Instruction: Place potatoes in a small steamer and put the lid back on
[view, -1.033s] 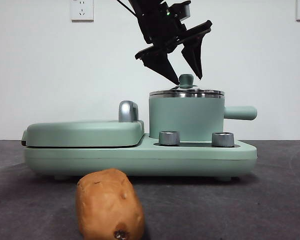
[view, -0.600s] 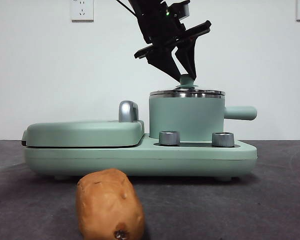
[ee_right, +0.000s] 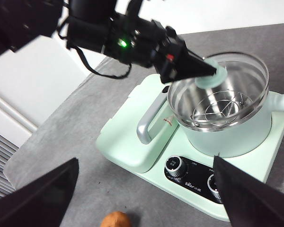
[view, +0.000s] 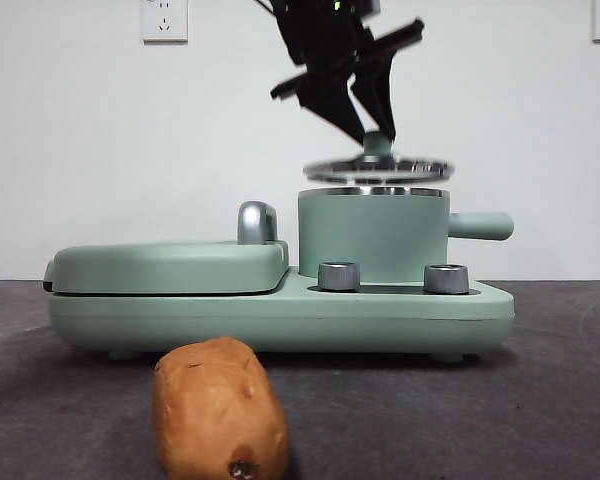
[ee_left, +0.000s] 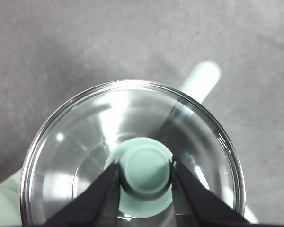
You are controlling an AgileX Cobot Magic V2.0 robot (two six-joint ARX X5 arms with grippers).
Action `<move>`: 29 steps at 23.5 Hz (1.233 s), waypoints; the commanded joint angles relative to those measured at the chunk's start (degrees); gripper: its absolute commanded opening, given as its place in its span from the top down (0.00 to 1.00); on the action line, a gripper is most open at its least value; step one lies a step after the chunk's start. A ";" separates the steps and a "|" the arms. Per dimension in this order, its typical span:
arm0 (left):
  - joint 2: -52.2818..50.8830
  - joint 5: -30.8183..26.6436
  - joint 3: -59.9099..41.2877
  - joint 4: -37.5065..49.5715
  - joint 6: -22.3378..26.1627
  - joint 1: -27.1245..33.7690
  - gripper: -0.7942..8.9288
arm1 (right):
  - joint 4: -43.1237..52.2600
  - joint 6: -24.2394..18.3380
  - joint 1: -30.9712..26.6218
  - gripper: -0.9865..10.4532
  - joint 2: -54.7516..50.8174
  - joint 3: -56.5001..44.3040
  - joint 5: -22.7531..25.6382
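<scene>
Glass lid [view: 378, 169] just above the small steamer [view: 373, 236] | my left gripper [ee_left: 145, 166] pinching its knob | lift level, clear the rim | right gripper [ee_right: 146, 198] waiting, spread wide

Mint-green steamer [view: 372, 237]; clear, steel-rimmed lid [view: 378, 168]; orange-brown potato [view: 218, 407], seemingly dark-spotted; black gripper [ee_left: 145, 171].

Left gripper [view: 372, 122] angled down, fingers [ee_left: 102, 196] clamped, right gripper [ee_right: 144, 198] spread wide, hovering high.
</scene>
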 commanded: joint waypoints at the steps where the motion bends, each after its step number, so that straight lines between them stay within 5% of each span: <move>1: 0.70 0.17 5.99 -1.51 0.15 -0.68 0.91 | 0.50 0.79 0.04 0.52 0.17 1.14 -0.22; 10: -2.45 0.15 14.40 -13.05 0.20 2.16 0.91 | -1.11 4.79 3.69 0.52 0.24 1.18 0.11; 21: -11.10 0.15 14.40 -16.22 0.17 14.51 0.91 | -0.42 14.88 40.37 0.52 16.44 1.29 24.98; 29: -11.87 0.17 14.40 -17.59 0.15 20.02 0.91 | -0.48 17.57 52.72 0.52 33.11 5.07 33.86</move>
